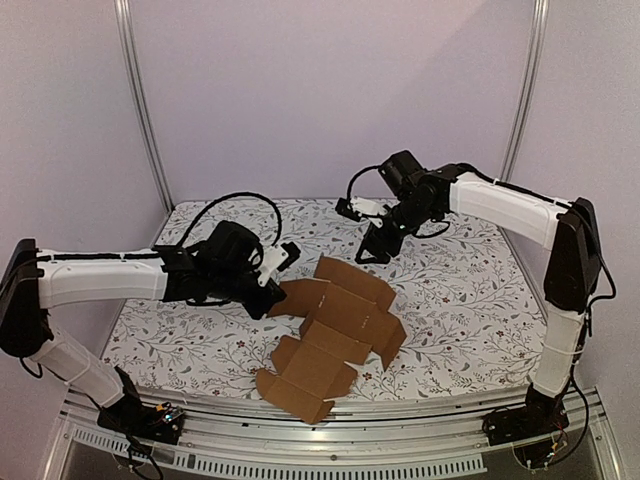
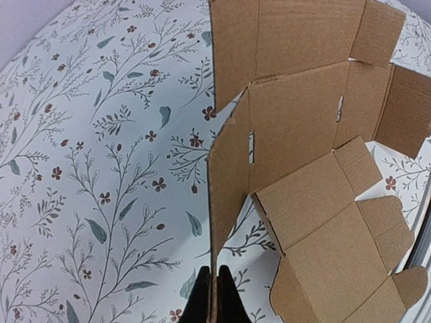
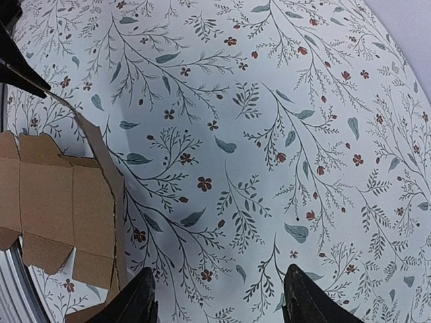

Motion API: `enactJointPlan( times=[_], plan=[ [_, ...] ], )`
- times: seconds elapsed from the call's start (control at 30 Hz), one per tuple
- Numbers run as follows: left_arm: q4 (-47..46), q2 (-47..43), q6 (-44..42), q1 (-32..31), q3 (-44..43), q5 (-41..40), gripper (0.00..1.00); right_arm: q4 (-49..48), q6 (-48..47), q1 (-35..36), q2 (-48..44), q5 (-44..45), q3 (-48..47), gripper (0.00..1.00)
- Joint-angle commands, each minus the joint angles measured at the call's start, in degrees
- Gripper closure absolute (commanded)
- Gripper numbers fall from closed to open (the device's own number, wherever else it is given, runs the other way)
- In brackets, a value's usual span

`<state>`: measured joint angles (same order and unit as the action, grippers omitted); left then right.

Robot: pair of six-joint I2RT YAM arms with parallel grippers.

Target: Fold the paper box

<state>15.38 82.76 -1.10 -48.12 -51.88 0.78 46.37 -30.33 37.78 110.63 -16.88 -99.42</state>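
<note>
left jaws: closed, pinching the edge of the box's (image 2: 303, 121) left flap, which is lifted on edge | box (image 1: 335, 330): brown cardboard, otherwise unfolded, lying on the flowered desk (image 1: 460, 290) toward its near edge | right jaws: open, holding nothing, over the desk just beyond the box's far flap

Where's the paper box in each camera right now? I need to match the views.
Top external: paper box, centre, toward the near edge.
Left wrist: right half, its edge in the left pincer.
Right wrist: lower left corner.
Shared landmark: the floral tablecloth.
</note>
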Motion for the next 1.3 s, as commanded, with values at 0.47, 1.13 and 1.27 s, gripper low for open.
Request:
enactJointPlan(
  times=[0.47, 1.13, 1.27],
  plan=[
    [0.95, 0.83, 0.28, -0.84, -0.16, -2.8, 1.0, -3.21, 16.23, -0.41, -14.35, -9.38, 13.71, 0.37],
    [1.19, 1.22, 0.88, -0.84, -0.33, -3.32, 1.0, -6.41, 24.78, 4.7, -10.66, -8.6, 19.93, 0.54],
    [1.25, 1.16, 0.95, -0.84, -0.25, -3.33, 1.0, -6.9, 24.86, 5.1, -10.61, -8.6, 20.49, 0.58]
  ],
)
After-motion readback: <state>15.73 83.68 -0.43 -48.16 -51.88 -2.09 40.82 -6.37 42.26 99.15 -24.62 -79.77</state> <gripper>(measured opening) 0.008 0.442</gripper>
